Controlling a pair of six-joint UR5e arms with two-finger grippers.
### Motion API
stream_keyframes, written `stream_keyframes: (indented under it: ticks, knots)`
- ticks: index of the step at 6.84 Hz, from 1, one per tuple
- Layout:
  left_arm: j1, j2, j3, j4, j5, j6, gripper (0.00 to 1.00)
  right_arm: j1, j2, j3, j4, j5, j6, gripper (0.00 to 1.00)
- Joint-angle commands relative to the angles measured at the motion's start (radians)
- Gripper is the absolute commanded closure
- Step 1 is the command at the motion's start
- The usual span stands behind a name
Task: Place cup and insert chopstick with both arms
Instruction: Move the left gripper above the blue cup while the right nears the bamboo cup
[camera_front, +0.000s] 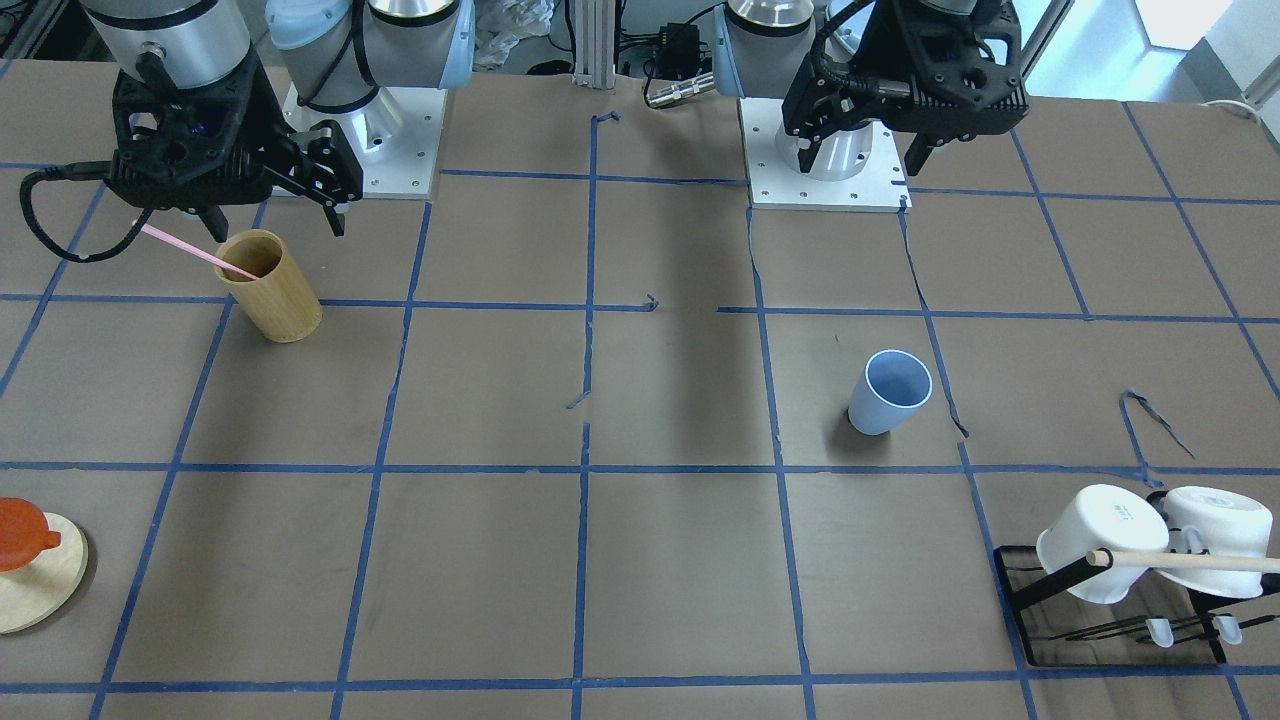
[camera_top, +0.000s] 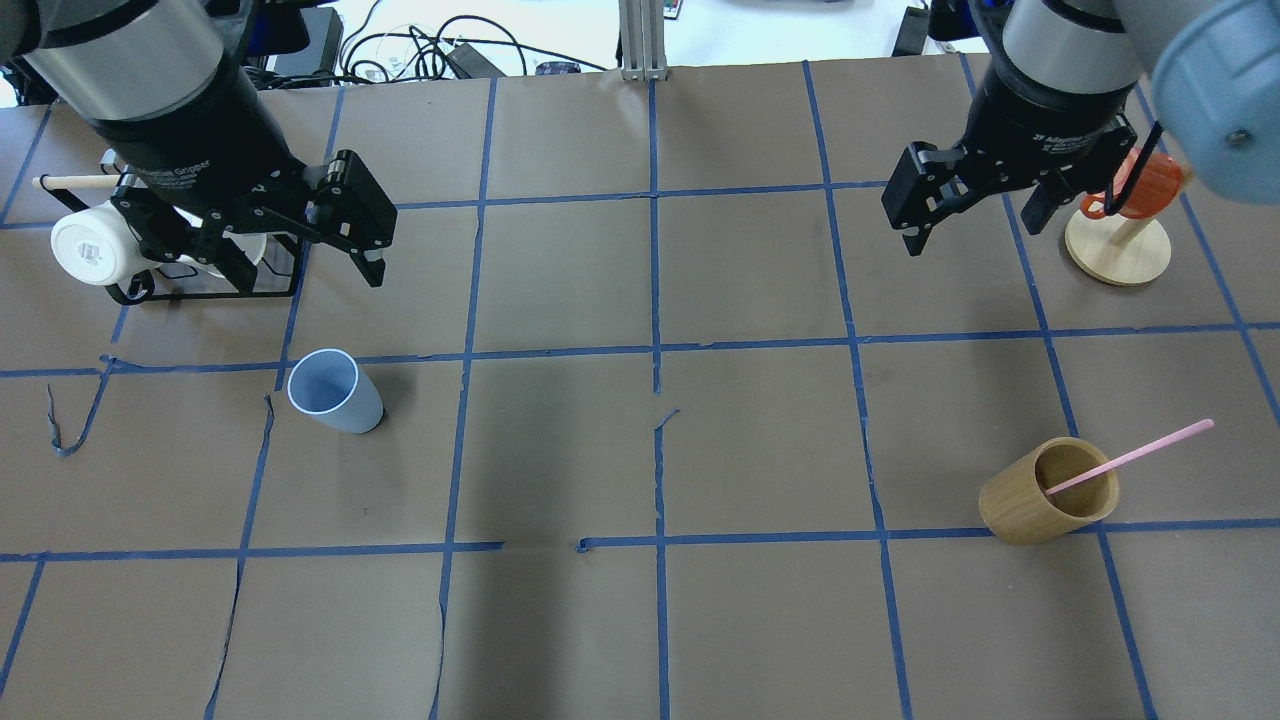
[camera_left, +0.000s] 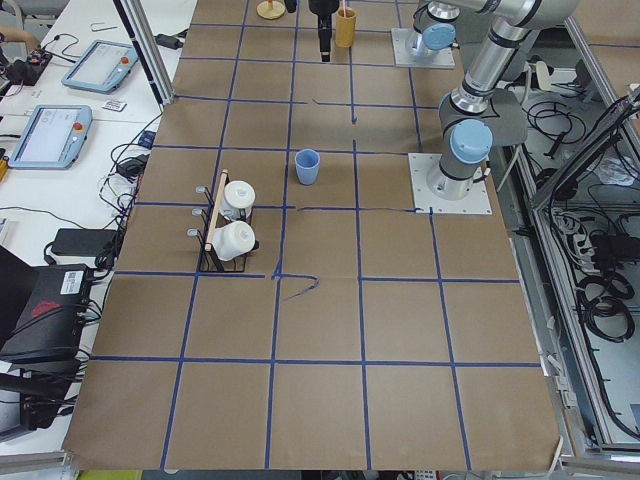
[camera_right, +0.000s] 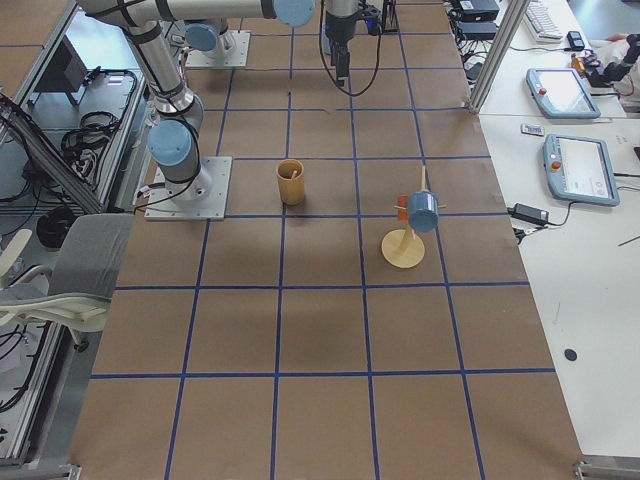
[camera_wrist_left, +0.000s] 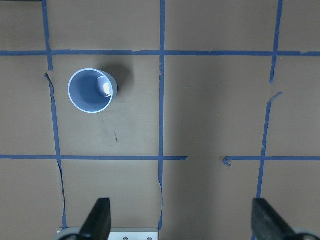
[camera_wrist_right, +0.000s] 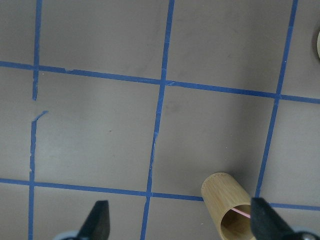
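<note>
Leaning chopstick (camera_top: 1140, 452) overhead, sliver from right wrist

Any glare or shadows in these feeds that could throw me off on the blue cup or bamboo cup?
Left wrist view: one bright glare spot inside the blue cup, rim sharp. Front-facing view: a broad soft shadow band down the middle of the table, touching neither cup. Right wrist view: evenly lit, the bamboo cup cropped by the bottom edge. Overhead view: the pink chopstick stands out clearly.
</note>
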Motion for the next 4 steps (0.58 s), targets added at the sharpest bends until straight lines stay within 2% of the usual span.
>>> stream_keyframes:
  ticks: [1, 4]
  knots:
    - [0.0, 0.003, 0.0, -0.005, 0.0, 0.0, 0.0, -0.001, -0.002, 0.0, 0.0, -0.002, 0.0, 0.0]
    - [0.0, 0.016, -0.019, -0.005, 0.0, 0.0, 0.0, -0.001, -0.007, 0.003, 0.006, -0.002, 0.0, 0.0]
